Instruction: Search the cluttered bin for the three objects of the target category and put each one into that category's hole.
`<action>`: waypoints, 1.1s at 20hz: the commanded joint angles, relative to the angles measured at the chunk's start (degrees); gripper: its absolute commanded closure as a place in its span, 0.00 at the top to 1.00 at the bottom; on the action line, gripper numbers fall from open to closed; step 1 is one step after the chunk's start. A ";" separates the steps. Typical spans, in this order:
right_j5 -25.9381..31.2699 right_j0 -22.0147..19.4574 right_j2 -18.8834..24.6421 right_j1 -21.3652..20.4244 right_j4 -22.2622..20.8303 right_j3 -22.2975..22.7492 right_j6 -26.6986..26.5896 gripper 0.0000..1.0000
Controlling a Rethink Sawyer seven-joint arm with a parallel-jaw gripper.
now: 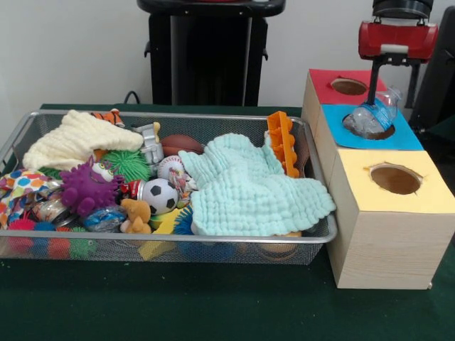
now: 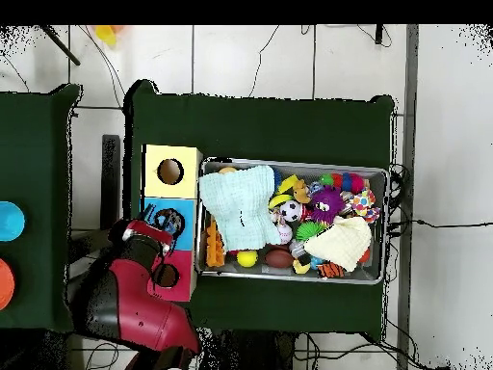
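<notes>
A crushed clear plastic bottle (image 1: pixel 373 117) sits tilted in the hole of the blue-topped box (image 1: pixel 409 138), its lower end sunk into the opening. My gripper (image 1: pixel 384 99) hangs right over it from the red wrist at the top right and reaches down to the bottle. Its jaws stand wide open. In the overhead view the gripper (image 2: pixel 164 224) is above the blue box (image 2: pixel 154 207), which the arm partly covers. The wire mesh bin (image 1: pixel 163 241) to the left holds a mint cloth (image 1: pixel 249 188), a cream cloth (image 1: pixel 75 138), balls and toys.
A red-topped box (image 1: pixel 323 82) stands behind the blue one and a yellow-topped box (image 1: pixel 419 202) in front, each with a round hole. An orange plastic toy (image 1: pixel 283 142) leans at the bin's right end. A purple spiky toy (image 1: pixel 89 186) and a small football (image 1: pixel 160 195) lie among the clutter.
</notes>
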 commanded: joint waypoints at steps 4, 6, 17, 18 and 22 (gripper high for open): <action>5.41 -0.40 1.83 -0.33 -0.56 -0.93 10.26 0.00; 5.31 0.02 1.66 -0.43 0.03 -0.89 10.42 0.00; 2.85 -2.44 3.49 -0.08 -5.15 0.22 13.03 0.00; 2.72 -2.60 3.43 -0.13 -5.55 0.37 13.12 0.00; 2.27 -3.55 3.35 -0.47 -7.64 1.13 13.58 0.00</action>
